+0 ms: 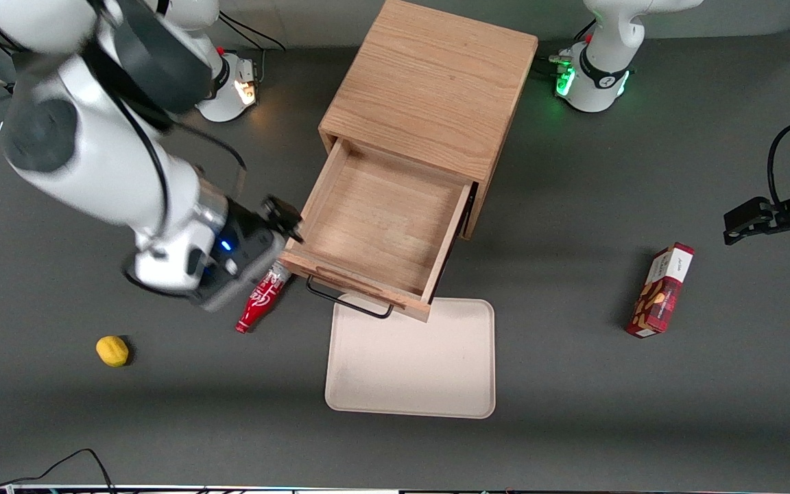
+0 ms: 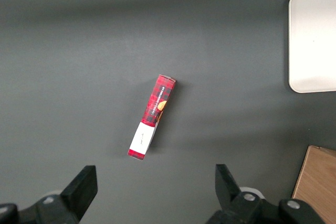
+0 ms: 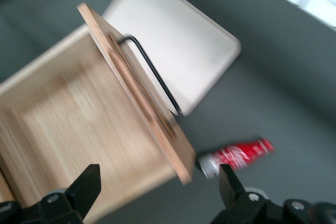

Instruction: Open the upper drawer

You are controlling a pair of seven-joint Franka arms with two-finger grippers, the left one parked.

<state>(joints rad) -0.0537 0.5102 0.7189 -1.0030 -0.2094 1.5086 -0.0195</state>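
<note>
The oak cabinet [image 1: 429, 82] stands in the middle of the table. Its upper drawer [image 1: 381, 219] is pulled far out and its light wood tray is empty. The thin black bar handle [image 1: 348, 302] hangs over the tray's edge. My right gripper [image 1: 285, 219] is beside the drawer's front corner, toward the working arm's end, and touches nothing. In the right wrist view the gripper [image 3: 157, 192] is open and empty, with the drawer [image 3: 79, 129] and its handle [image 3: 155, 74] in front of it. The lowermost drawer is hidden.
A cream tray [image 1: 412, 370] lies in front of the drawer. A red bottle [image 1: 261, 302] lies on the table under my gripper, next to the drawer front. A yellow lump [image 1: 112, 350] lies nearer the camera. A red box [image 1: 661, 290] lies toward the parked arm's end.
</note>
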